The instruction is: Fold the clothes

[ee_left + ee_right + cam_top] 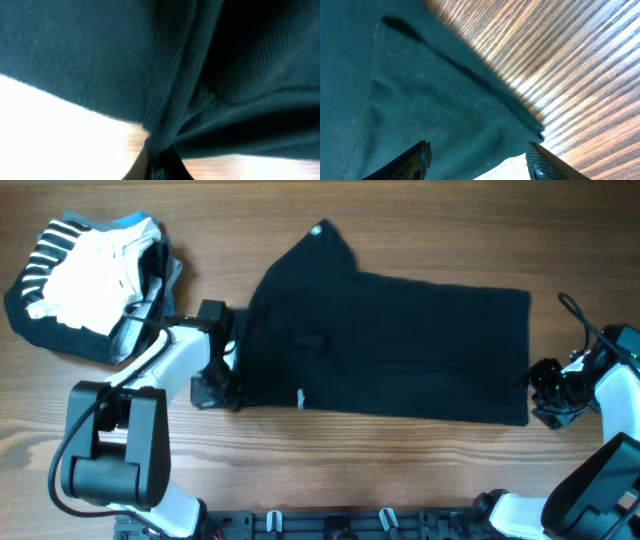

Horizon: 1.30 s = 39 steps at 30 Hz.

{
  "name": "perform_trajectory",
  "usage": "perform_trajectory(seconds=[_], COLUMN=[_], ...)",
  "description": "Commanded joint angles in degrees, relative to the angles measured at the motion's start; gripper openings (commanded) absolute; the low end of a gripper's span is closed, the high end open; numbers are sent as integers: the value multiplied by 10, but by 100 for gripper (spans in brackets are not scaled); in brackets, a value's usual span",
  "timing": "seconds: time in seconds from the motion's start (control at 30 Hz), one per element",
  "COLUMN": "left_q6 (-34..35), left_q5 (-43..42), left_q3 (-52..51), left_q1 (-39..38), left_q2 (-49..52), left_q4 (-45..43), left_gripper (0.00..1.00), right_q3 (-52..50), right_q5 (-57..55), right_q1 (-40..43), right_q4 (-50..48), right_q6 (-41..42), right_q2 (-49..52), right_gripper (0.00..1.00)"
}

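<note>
The black T-shirt (400, 345) lies spread across the middle of the wooden table, one sleeve pointing to the back (320, 240), a small white label mark near its front hem (301, 397). My left gripper (232, 375) is at the shirt's left edge, shut on a bunched fold of the black fabric (165, 145). My right gripper (545, 395) is at the shirt's right edge near the front corner, open, its fingers (477, 160) on either side of the shirt's corner (445, 115).
A pile of a white garment (95, 265) and a black-and-white striped garment (45, 255) sits at the back left. Bare wooden table (400, 460) runs along the front.
</note>
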<state>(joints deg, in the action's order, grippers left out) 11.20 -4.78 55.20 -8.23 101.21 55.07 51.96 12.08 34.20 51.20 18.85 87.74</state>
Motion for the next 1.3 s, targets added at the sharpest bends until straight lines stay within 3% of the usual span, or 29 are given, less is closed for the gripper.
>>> perform_trajectory(seconds=[0.0,0.07,0.17,0.23,0.47,0.57,0.7,0.9,1.0,1.27], left_q6=[70,77,73,53,8,5,-50,-65,-65,-65], left_q5=[44,26,-6,-48,-81,-83,-89,-89,-93,-143], left_q3=[-7,-7,-6,3,185,284,359,360,360,360], left_q1=[29,46,55,55,54,51,30,-4,-5,-15], left_q2=[11,11,11,8,-47,-66,-68,16,84,257], left_q4=[54,83,97,108,247,248,115,-144,-236,-440], left_gripper=[4,4,30,37,37,45,66,60,61,68], right_q3=[11,11,11,11,26,42,44,44,44,44], right_q5=[13,13,30,102,203,226,240,231,229,217], right_q1=[2,2,2,2,2,2,-7,-59,-70,-70], right_q4=[0,-4,-21,-43,-88,-88,-83,-72,-64,-57], right_q6=[-23,-23,-33,-79,-97,-97,-83,-85,-96,-82], right_q2=[-11,-11,-11,-12,-78,-105,-110,-82,-77,-77], right_gripper=[65,65,66,65,70,73,74,75,80,80])
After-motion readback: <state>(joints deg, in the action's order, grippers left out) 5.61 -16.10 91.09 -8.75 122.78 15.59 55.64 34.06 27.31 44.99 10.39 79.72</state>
